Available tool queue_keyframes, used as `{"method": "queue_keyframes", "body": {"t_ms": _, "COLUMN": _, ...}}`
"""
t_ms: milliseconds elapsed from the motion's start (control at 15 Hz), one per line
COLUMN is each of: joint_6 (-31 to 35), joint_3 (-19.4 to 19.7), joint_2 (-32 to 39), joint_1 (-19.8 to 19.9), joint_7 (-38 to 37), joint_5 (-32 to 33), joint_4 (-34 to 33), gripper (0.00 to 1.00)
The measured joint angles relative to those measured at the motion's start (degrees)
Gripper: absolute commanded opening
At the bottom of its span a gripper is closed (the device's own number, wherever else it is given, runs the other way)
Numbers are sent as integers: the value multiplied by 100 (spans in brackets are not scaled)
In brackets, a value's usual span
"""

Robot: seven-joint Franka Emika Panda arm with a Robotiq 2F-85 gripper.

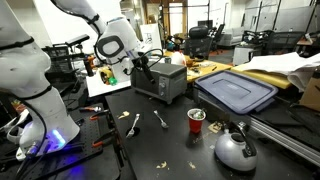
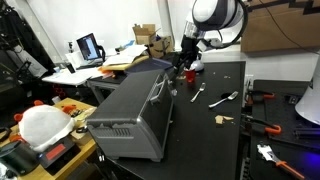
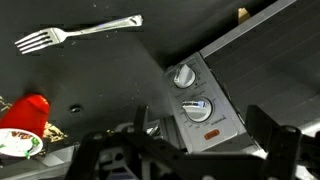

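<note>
Hovering in front of the toaster oven, the jaws stand wide open.

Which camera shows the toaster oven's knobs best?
The wrist view: the two knobs on the toaster oven are close and clear. In both exterior views the toaster oven shows whole, but its knobs are small.
</note>
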State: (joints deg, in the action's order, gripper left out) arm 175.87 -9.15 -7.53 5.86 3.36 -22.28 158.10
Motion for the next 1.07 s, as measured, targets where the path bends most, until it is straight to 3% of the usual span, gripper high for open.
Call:
{"method": "queue_keyframes", "body": {"t_ms": 467, "joint_6": -856, "joint_3": -676, "joint_2": -157, "joint_1": 872, "joint_7": -589, "joint_5": 2472, "joint_4": -284, "gripper": 100}}
{"method": "queue_keyframes", "body": {"t_ms": 667, "joint_6": -1272, "joint_3": -896, "joint_2": -305, "joint_1": 974, "joint_7": -768, "joint_5": 3110, "joint_4": -438, "gripper": 100}}
{"method": "queue_keyframes", "body": {"t_ms": 800, "joint_6": -1509, "joint_3": -778, "joint_2": -378, "joint_1": 830, "joint_7": -1022, "joint_5": 3616, "joint_4": -522, "gripper": 100}}
{"method": "queue_keyframes", "body": {"t_ms": 1067, "joint_6": -1612, "joint_3": -667, "joint_2": -408, "joint_1": 717, "joint_7": -1126, "joint_5": 3794, "joint_4": -566, "gripper": 100}}
